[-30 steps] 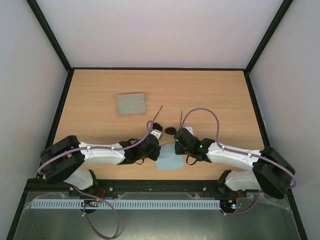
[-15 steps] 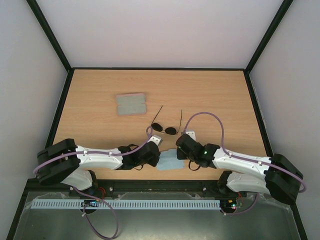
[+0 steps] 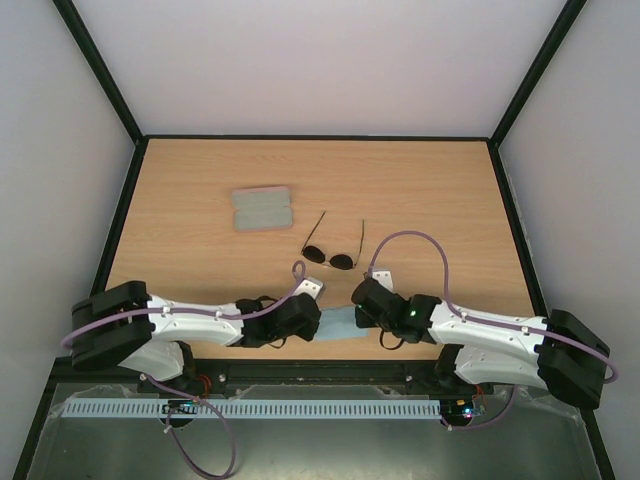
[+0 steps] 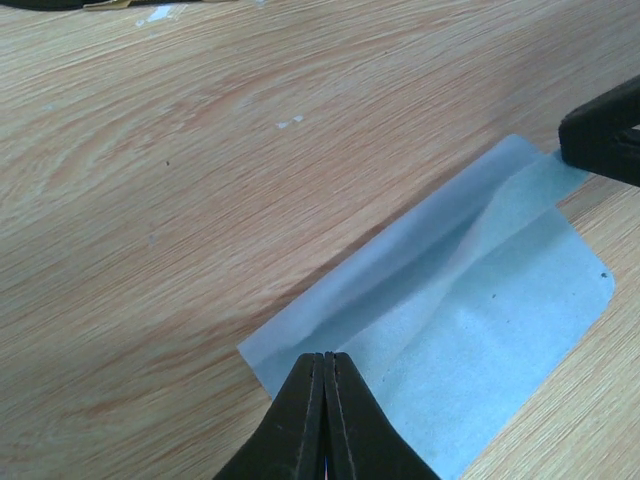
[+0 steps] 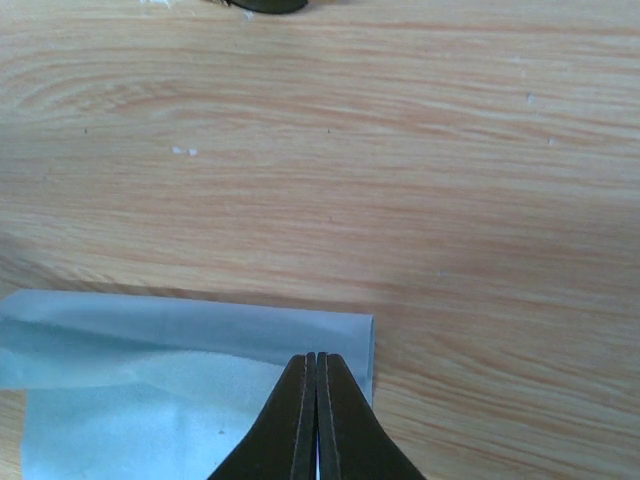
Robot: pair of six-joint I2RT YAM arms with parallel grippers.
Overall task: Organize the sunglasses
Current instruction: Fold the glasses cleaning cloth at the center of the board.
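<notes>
The sunglasses (image 3: 330, 256), with two round dark lenses and thin temple arms pointing away, lie on the table (image 3: 440, 200) just beyond both grippers. One lens edge shows at the top of the right wrist view (image 5: 265, 5). The light blue cloth (image 3: 338, 323) lies between the grippers, its far part folded over towards the near edge. My left gripper (image 3: 319, 322) (image 4: 327, 356) is shut on the cloth's (image 4: 480, 300) left upper layer. My right gripper (image 3: 356, 318) (image 5: 317, 356) is shut on the cloth's (image 5: 150, 390) right upper layer.
The open case (image 3: 261, 208) with grey lining lies flat at the back left. The black frame rail (image 3: 320, 368) runs along the near edge, close in front of the cloth. The right gripper's dark finger (image 4: 605, 130) shows in the left wrist view.
Both grippers have drawn back towards the near edge with the cloth's far edge, folding it over so it looks narrower. The sunglasses now lie uncovered beyond them.
</notes>
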